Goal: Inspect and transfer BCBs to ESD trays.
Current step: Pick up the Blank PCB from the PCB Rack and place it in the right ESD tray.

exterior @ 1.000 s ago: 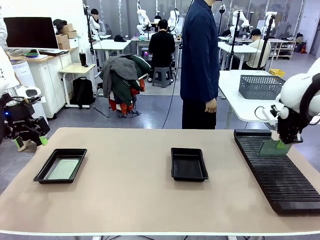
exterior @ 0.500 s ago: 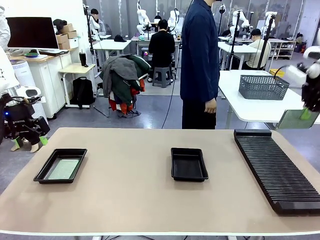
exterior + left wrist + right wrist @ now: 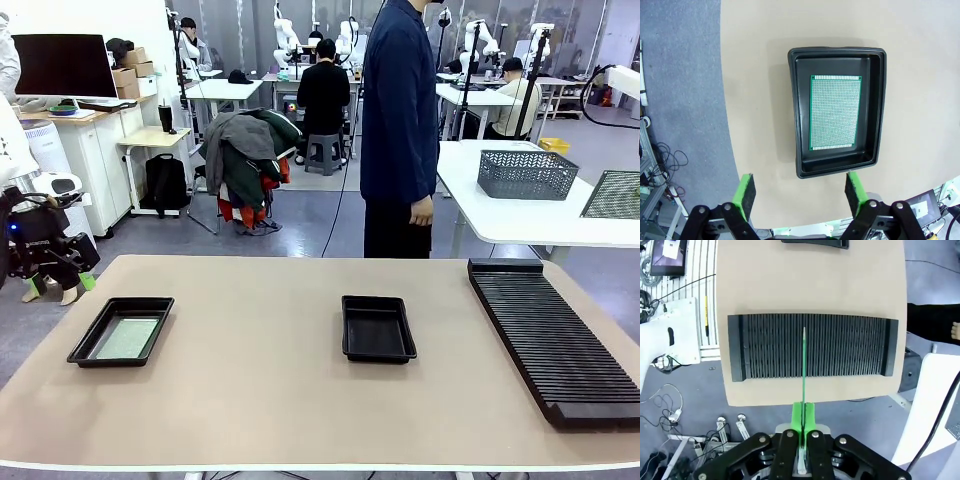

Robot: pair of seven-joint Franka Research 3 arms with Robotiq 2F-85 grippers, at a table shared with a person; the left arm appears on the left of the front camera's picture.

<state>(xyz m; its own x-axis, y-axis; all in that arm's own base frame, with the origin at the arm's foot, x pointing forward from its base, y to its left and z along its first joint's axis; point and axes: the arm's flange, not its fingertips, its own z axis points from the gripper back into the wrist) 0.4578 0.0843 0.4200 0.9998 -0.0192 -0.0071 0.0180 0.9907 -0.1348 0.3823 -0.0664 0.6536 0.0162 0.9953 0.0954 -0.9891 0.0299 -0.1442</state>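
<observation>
One BCB (image 3: 804, 360) is pinched by its end between the pads of the right claw (image 3: 803, 416). It stands edge-on, its long axis running straight out along the fingers. It is held high above the slotted rack (image 3: 812, 345) at the desk's (image 3: 260, 400) right edge.

The empty ESD tray (image 3: 378, 328) sits at the desk's middle, on the robot's left of that claw, with its long axis running from the near edge to the far edge. I'd judge the board must travel leftward, tip from upright to flat, and line up lengthwise with that tray. The right arm is the nearer one.

The left claw (image 3: 800, 192), jaws spread wide and gripping nothing, hovers over the other ESD tray (image 3: 796, 125) near the left edge. A second BCB (image 3: 835, 112) lies flat on that tray's floor. A person (image 3: 400, 130) stands beyond the far edge.
</observation>
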